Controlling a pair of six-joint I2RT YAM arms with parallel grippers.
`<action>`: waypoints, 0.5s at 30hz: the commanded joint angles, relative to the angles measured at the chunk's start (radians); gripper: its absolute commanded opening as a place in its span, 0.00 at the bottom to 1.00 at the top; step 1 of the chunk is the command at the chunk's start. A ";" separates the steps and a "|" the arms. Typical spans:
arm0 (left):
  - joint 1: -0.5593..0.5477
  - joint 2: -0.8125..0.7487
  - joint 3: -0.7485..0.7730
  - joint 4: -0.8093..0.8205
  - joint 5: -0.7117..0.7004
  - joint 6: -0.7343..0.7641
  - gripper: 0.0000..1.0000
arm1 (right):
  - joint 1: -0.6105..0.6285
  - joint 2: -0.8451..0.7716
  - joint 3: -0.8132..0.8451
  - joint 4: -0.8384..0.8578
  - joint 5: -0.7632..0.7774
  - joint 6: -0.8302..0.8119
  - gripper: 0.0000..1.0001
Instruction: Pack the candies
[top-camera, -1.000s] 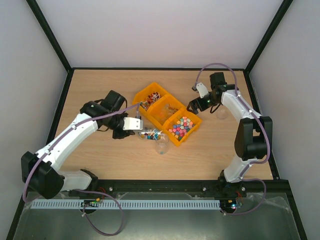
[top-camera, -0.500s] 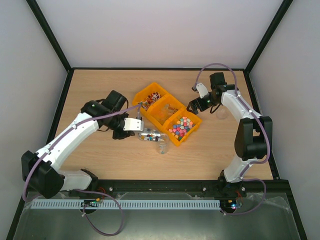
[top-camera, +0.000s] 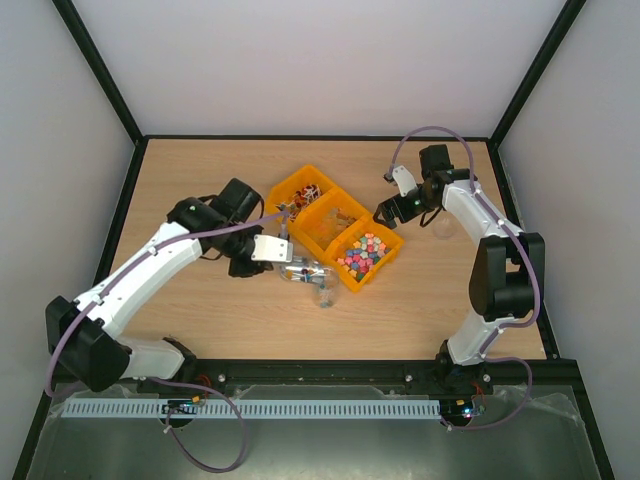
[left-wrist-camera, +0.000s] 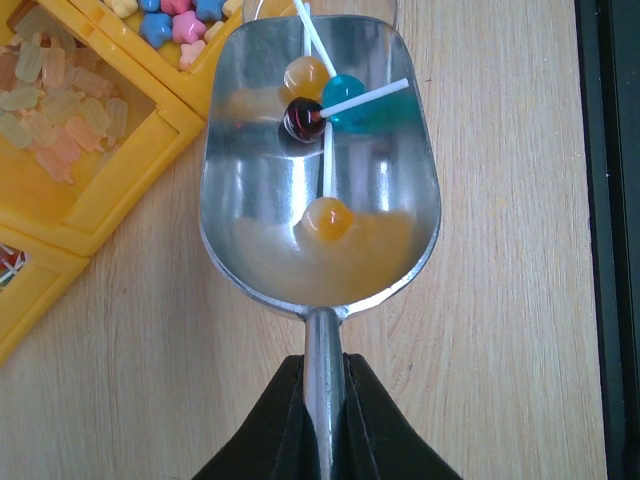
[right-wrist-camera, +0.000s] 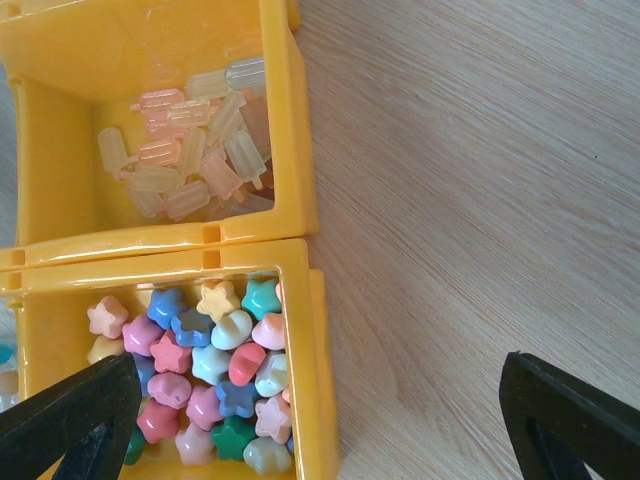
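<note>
At clear cup (top-camera: 322, 293) rim, our left gripper (left-wrist-camera: 325, 380) clamped on scoop (left-wrist-camera: 260, 200) handle; four lollipop candies (left-wrist-camera: 327, 217) lie in scoop bowl. We should tip slowly, centred, lest sticks snag. Our right gripper (right-wrist-camera: 320, 410) jaws apart above bins (right-wrist-camera: 300, 180).

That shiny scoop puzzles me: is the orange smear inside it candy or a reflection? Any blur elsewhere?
Left wrist view: the scoop is mirror-like; the orange smear below the lower orange lollipop looks like a reflection, with pale glare streaks beside it. Right wrist view: even light, and the star candies are sharp. Top view: evenly lit, no harsh shadows, but details are small.
</note>
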 joint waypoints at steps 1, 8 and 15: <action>-0.017 0.021 0.055 -0.051 -0.019 0.002 0.02 | 0.001 0.000 -0.006 -0.015 -0.025 0.003 0.99; -0.036 0.040 0.083 -0.078 -0.045 0.004 0.02 | 0.001 0.002 -0.009 -0.015 -0.025 0.005 0.99; -0.047 0.056 0.105 -0.091 -0.061 -0.003 0.02 | 0.000 0.003 -0.013 -0.015 -0.026 0.004 0.99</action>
